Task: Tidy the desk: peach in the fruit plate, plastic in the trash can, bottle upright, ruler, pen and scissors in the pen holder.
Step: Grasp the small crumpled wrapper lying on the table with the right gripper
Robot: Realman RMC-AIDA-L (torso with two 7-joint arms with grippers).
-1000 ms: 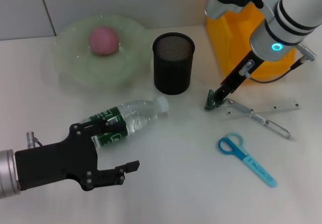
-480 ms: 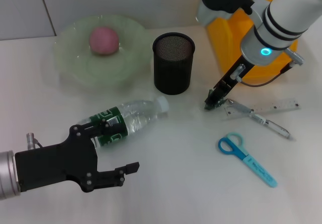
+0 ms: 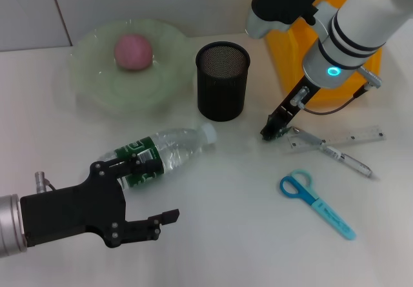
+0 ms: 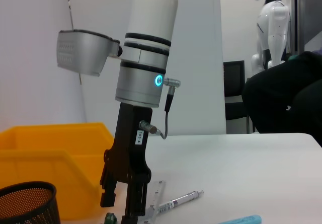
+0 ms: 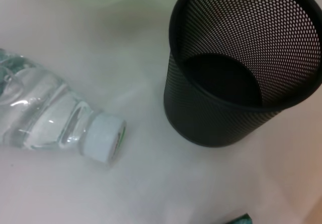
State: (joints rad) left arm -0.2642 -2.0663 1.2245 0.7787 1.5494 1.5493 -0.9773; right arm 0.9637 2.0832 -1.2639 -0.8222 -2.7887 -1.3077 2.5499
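Observation:
The clear bottle (image 3: 161, 153) with a green label lies on its side, cap toward the black mesh pen holder (image 3: 222, 80). My left gripper (image 3: 155, 191) is open at the bottle's label end, one finger over the label. A pink peach (image 3: 133, 50) sits in the pale green fruit plate (image 3: 97, 87). My right gripper (image 3: 272, 131) is open, tips down at the left end of the clear ruler (image 3: 339, 137). The pen (image 3: 348, 159) crosses over the ruler, and the blue scissors (image 3: 315, 203) lie nearer. Plastic is in view.
A yellow bin (image 3: 282, 58) stands behind my right arm, to the right of the pen holder. The right wrist view shows the pen holder (image 5: 241, 73) is empty, with the bottle cap (image 5: 103, 136) close beside it. The left wrist view shows the right gripper (image 4: 121, 209) above the ruler.
My right arm has swung a little to the left, its tips staying at the ruler's left end. The left gripper and the bottle have barely moved.

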